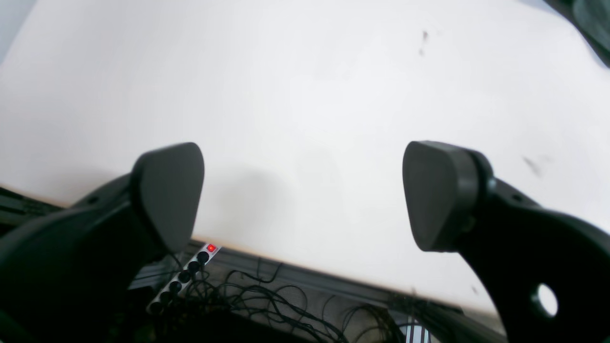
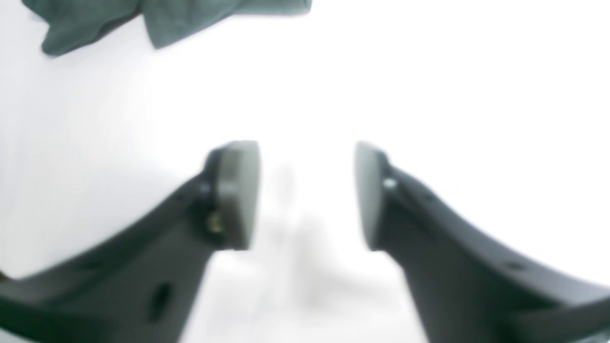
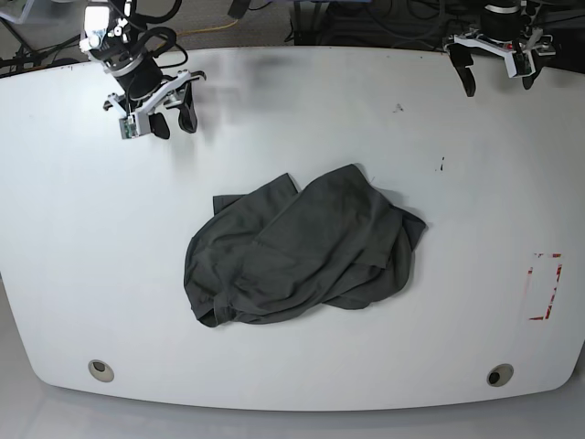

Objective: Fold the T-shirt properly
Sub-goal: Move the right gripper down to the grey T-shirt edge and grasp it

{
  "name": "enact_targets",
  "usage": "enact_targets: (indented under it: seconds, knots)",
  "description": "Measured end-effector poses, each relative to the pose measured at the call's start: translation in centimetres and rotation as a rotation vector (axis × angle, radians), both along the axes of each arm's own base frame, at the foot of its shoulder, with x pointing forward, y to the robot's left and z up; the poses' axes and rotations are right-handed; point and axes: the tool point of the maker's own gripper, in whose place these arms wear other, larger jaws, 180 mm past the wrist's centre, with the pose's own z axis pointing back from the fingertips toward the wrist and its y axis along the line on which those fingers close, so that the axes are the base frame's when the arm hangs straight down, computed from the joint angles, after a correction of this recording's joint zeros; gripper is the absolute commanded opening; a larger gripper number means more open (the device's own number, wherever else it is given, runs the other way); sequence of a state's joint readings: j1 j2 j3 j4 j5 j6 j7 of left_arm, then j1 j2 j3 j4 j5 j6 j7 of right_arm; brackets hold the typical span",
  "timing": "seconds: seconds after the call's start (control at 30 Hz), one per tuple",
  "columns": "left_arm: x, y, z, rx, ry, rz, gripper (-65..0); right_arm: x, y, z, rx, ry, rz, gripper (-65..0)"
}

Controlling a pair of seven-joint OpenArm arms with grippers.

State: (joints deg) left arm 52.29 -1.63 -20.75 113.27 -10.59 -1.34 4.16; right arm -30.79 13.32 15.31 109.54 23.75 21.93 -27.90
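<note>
The dark charcoal T-shirt [image 3: 302, 247] lies crumpled in a heap in the middle of the white table [image 3: 82, 256]. Its collar does not show. My left gripper [image 3: 499, 75] hovers open and empty over the far right edge, well away from the shirt. In the left wrist view the gripper [image 1: 305, 195] has wide-apart pads, and a bit of the shirt [image 1: 593, 24] shows at the top right corner. My right gripper [image 3: 169, 117] is open and empty at the far left. In the right wrist view the gripper [image 2: 307, 195] sits over bare table, with the shirt [image 2: 143, 14] at the top left.
A power strip [image 1: 183, 278] with a red light and tangled cables lie on the floor past the table's far edge. A red marking [image 3: 546, 285] sits near the right edge. Two round holes [image 3: 101, 369] [image 3: 499, 375] are near the front edge.
</note>
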Motion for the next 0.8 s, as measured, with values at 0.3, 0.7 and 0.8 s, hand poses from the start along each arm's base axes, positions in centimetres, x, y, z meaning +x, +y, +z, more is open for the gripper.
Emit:
enact_targets:
  seconds: [0.3,0.7,0.8]
  knots:
    - [3.6,-0.1,1.2,0.014,-0.079,-0.047,-1.7,6.8,0.5,2.8,-0.030,-0.028,0.025,-27.3]
    - [4.8,-0.1,1.7,0.069,-0.086,-0.104,-1.7,15.7,-0.2,2.5,0.049,0.006,-0.032,-27.3]
    - [4.8,0.2,1.7,0.121,-0.071,-0.127,-1.7,17.7,-0.6,1.6,0.078,0.039,-0.040,-27.4]
